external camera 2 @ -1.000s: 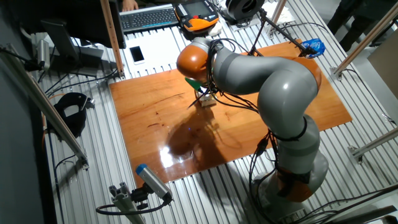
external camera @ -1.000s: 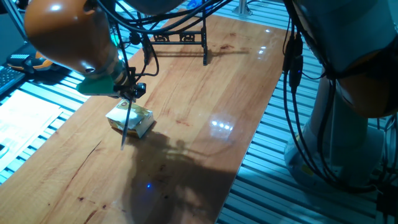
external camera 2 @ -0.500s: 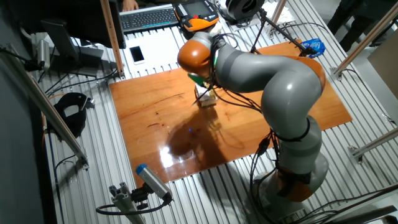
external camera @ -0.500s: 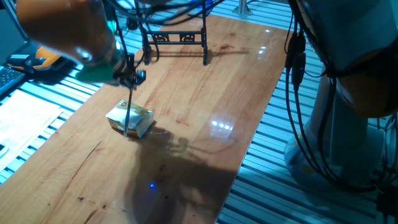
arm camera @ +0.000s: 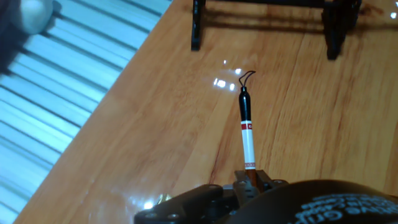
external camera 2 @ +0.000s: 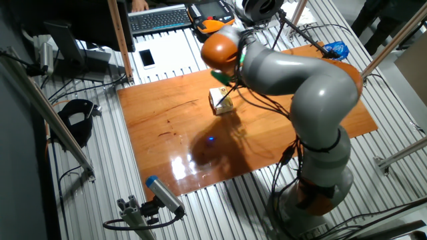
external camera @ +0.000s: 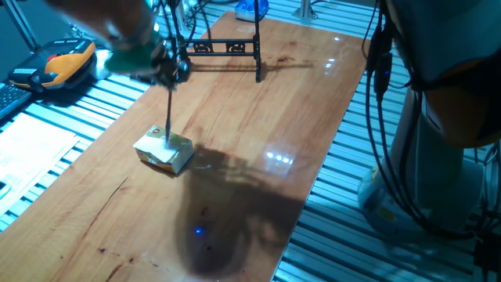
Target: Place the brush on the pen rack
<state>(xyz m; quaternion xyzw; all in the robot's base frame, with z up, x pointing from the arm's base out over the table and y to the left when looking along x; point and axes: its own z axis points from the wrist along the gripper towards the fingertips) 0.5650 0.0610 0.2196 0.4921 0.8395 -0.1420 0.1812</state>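
Observation:
My gripper [external camera: 169, 70] is shut on the brush [external camera: 167, 110], which hangs nearly upright with its lower end just above the yellowish box [external camera: 164, 151]. In the hand view the brush [arm camera: 247, 134] runs from the fingers [arm camera: 249, 182] away towards the pen rack, with a pale shaft, a red band and a dark end with a small loop. The black pen rack [external camera: 227, 48] stands at the far end of the table; its two legs [arm camera: 198, 28] show at the top of the hand view. In the other fixed view the gripper [external camera 2: 229, 78] hovers over the box [external camera 2: 219, 101].
The wooden table [external camera: 250, 133] is edged by metal slats on both sides. An orange teach pendant [external camera: 59, 66] lies left of the table. A keyboard [external camera 2: 160, 19] and a blue object [external camera 2: 337, 50] lie beyond the far edge. Black cables hang from the arm [external camera: 376, 86].
The gripper has risen and moved towards the pen rack, carrying the brush. The brush's lower end has come up from beside the box to just above it.

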